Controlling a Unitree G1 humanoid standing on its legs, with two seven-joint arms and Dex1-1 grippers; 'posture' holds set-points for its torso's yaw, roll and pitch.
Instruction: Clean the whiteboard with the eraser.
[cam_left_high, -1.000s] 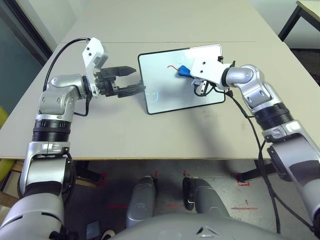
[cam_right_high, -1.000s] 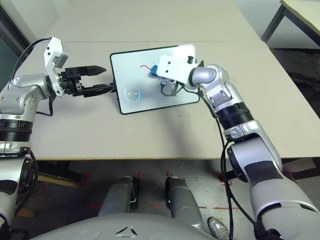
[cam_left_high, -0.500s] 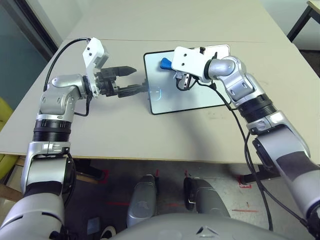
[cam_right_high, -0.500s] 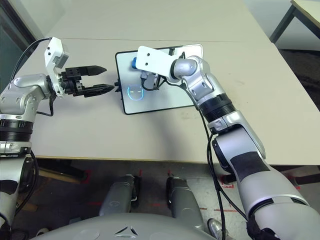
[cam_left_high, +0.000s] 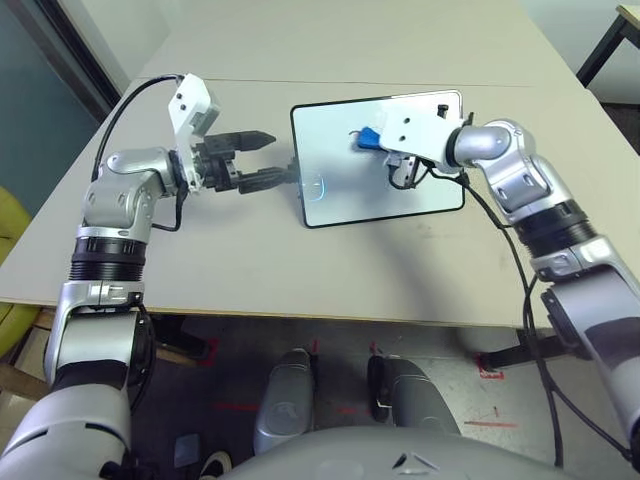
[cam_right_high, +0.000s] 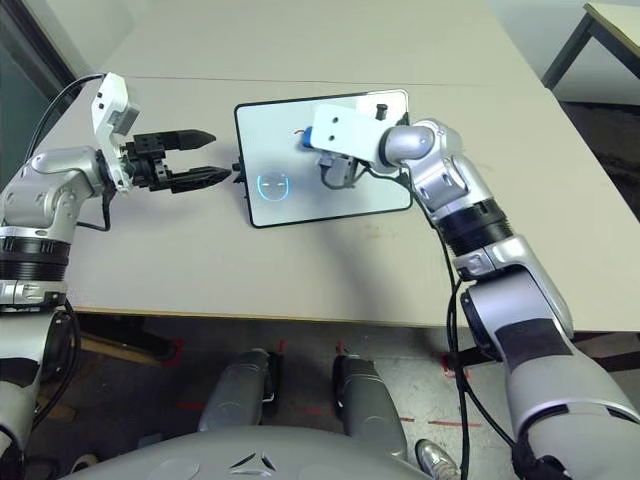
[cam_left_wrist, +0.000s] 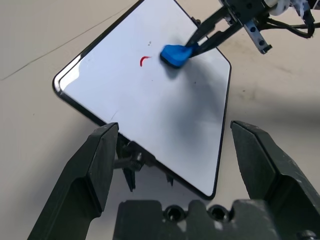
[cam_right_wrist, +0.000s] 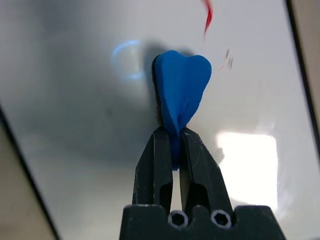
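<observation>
The whiteboard (cam_left_high: 350, 195) lies on the table at centre, its black frame turned a little. A short red mark (cam_left_wrist: 145, 60) and tiny black specks remain on it. The blue eraser (cam_left_high: 366, 138) is pressed on the board's far middle, right beside the red mark. My right gripper (cam_right_wrist: 172, 137) is shut on the eraser (cam_right_wrist: 181, 90) and reaches in from the right. Just off the board's left edge my left gripper (cam_left_high: 277, 157) is open, its fingers (cam_left_wrist: 97, 165) spread on either side of the near corner and the grey stand legs (cam_left_wrist: 134, 162).
The beige table (cam_left_high: 300, 260) has a seam across its far part and a front edge close to my body. A black cable (cam_left_high: 500, 240) hangs from my right forearm. Another table's leg (cam_left_high: 605, 42) stands at the far right.
My right gripper swept the eraser left across the board, then back right to the middle. The long red squiggle has shrunk to a short mark. The left arm has held still.
</observation>
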